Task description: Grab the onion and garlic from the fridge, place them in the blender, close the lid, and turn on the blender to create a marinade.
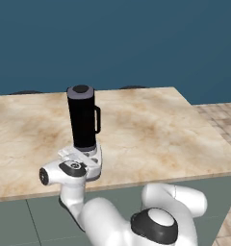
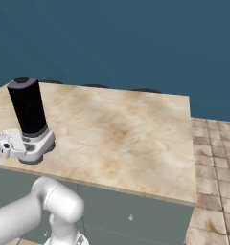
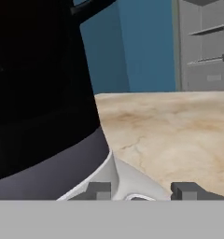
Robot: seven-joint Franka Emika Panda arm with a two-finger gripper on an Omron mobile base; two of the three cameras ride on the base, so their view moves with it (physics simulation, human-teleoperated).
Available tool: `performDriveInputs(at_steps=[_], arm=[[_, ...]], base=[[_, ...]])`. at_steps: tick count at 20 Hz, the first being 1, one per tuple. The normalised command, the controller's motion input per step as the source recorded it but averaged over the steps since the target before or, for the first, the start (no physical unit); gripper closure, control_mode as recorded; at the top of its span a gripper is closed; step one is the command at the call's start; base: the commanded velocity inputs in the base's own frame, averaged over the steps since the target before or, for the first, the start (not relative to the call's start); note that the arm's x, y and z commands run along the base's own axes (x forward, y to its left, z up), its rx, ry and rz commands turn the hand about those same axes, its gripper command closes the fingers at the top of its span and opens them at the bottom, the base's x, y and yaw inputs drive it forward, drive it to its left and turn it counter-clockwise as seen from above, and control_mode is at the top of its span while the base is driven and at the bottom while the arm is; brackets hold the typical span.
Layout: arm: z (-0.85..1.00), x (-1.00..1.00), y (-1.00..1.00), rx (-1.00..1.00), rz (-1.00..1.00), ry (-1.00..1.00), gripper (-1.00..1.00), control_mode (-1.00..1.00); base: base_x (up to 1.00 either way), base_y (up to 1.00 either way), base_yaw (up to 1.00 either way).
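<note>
The white arm rose from below the counter edge and bent forward, its hand laid low and level against the front of the blender (image 1: 83,126). The gripper (image 3: 144,191) sat right at the white-grey base (image 2: 32,145), with its 2 dark fingertips (image 3: 99,190) pointing along the base's rim. The jaws were open and held nothing between them; from the left base view the hand's body hid the tips, which lay over the base's front.

The blender stood on a marble-patterned counter (image 1: 151,134) in tan and cream, near its front edge and towards the left end. Grey cabinet fronts (image 2: 136,210) ran below the counter. A plain blue wall (image 2: 126,43) rose behind it, and tan floor tiles (image 2: 212,143) showed to the right of the counter. In the hand view, part of the fridge (image 3: 205,44) stood past the far end of the counter, its flat grey shelves open to view; what lay on them could not be made out.

The black jar stood upright on the base, its side handle (image 1: 97,120) turned to the right in the left base view. The lid (image 1: 80,90), a grey-lilac disc with a dark centre, sat flat on the jar's top. The jar's dark wall hid whatever was inside.
</note>
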Motion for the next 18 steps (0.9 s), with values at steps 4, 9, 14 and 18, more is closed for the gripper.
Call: performDriveInputs(at_steps=[4,9,14,18], arm=[[0.13,-0.54,0.0,0.03,0.0,-0.08,-1.0,-1.0],[0.69,-0.64,0.0,0.0,0.0,-0.16,-1.0,-1.0],[0.75,-0.71,-0.01,0.0,0.0,-0.16,-1.0,-1.0],[0.63,-0.78,-0.15,0.0,-0.02,-0.16,-1.0,-1.0]], base=[[0.0,0.0,0.0],[0.0,0.0,0.0],[0.0,0.0,0.0],[0.0,0.0,0.0]])
